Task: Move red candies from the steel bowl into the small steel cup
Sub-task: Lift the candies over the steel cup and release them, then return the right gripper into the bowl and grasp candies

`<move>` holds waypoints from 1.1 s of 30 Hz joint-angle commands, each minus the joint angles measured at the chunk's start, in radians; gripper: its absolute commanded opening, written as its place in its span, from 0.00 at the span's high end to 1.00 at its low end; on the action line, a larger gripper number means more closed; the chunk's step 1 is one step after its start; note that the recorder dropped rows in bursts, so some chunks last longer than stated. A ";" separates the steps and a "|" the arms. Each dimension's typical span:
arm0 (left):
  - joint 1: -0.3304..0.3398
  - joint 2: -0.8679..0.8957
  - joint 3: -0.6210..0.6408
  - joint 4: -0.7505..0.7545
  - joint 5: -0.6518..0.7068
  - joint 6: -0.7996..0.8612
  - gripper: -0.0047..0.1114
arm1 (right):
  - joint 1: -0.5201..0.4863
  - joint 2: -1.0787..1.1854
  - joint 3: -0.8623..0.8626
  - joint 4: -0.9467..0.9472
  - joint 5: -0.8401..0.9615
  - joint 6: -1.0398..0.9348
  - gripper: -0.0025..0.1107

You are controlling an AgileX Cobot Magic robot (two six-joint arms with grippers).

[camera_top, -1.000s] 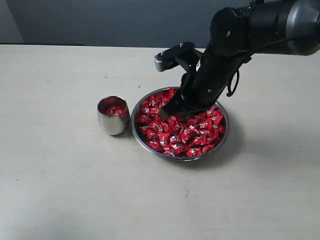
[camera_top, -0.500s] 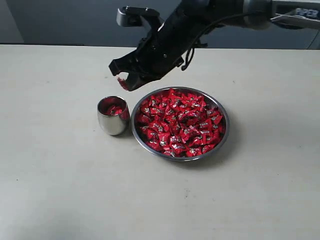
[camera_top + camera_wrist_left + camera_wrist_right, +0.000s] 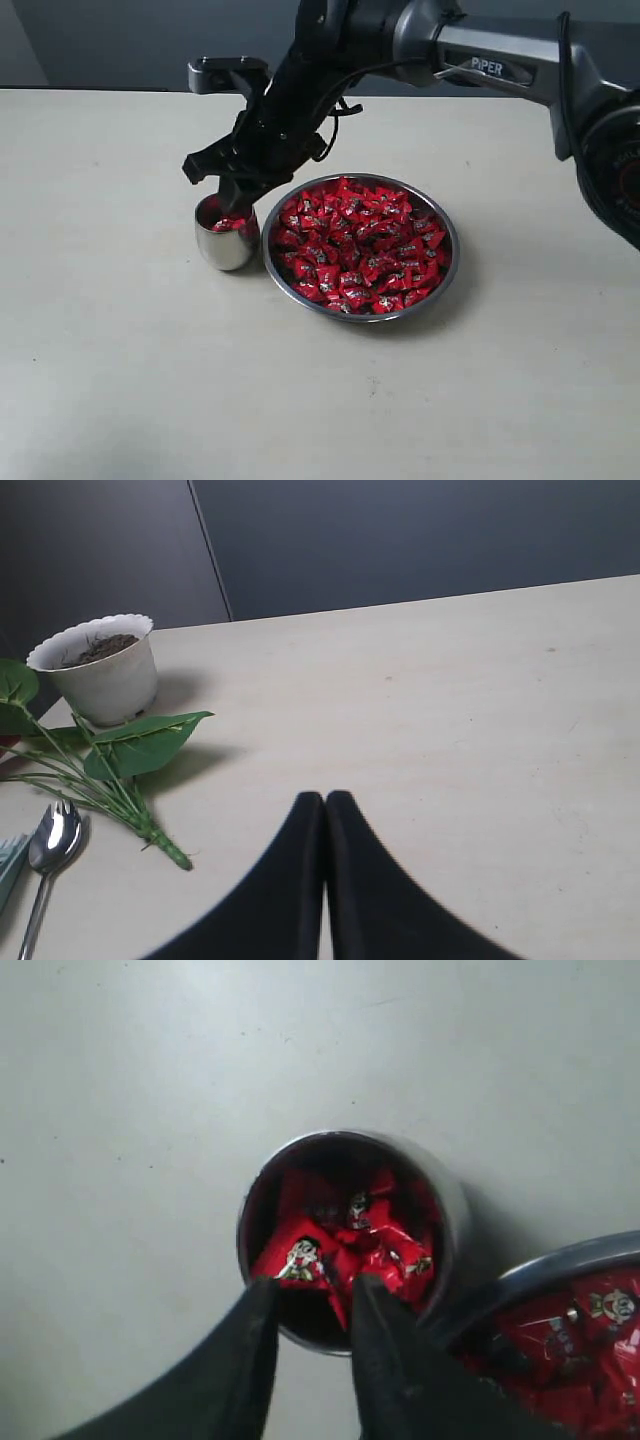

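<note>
Exterior: the right gripper (image 3: 224, 190) has swung left from half a second ago and now hangs over the small steel cup (image 3: 226, 250) beside the steel bowl (image 3: 447, 228), arm slanting down. Right wrist: jaws slightly parted, empty, above red candies (image 3: 350, 1245) in the cup. Left wrist: left gripper (image 3: 325, 800) pressed closed.

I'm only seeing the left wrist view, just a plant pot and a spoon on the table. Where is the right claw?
Observer: The right claw hangs directly over the small steel cup.
Operator: Is it gripping anything?
Observer: Nothing looks pinched. Its jaws stand apart, and red candies lie in the cup below.
Operator: And the steel bowl?
Observer: The steel bowl sits right beside the cup, heaped with red candies.
</note>
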State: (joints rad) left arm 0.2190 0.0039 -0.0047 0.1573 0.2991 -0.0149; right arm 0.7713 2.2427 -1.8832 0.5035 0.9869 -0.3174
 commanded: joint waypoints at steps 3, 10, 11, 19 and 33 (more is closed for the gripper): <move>-0.001 -0.004 0.005 0.002 -0.008 -0.004 0.96 | -0.003 -0.036 -0.008 -0.088 0.025 0.057 0.60; -0.001 -0.004 0.005 0.002 -0.008 -0.004 0.96 | -0.022 -0.104 -0.006 -0.339 0.136 0.151 0.61; -0.001 -0.004 0.005 0.002 -0.008 -0.004 0.96 | -0.035 -0.107 -0.006 -0.341 0.146 0.161 0.61; -0.001 -0.004 0.005 0.002 -0.008 -0.004 0.96 | -0.143 -0.132 0.091 -0.312 0.173 0.182 0.61; -0.001 -0.004 0.005 0.002 -0.008 -0.004 0.96 | -0.190 -0.277 0.529 -0.234 -0.124 0.068 0.61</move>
State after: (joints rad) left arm 0.2190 0.0039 -0.0047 0.1573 0.2991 -0.0149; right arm 0.5870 1.9809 -1.4053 0.2334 0.9259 -0.2063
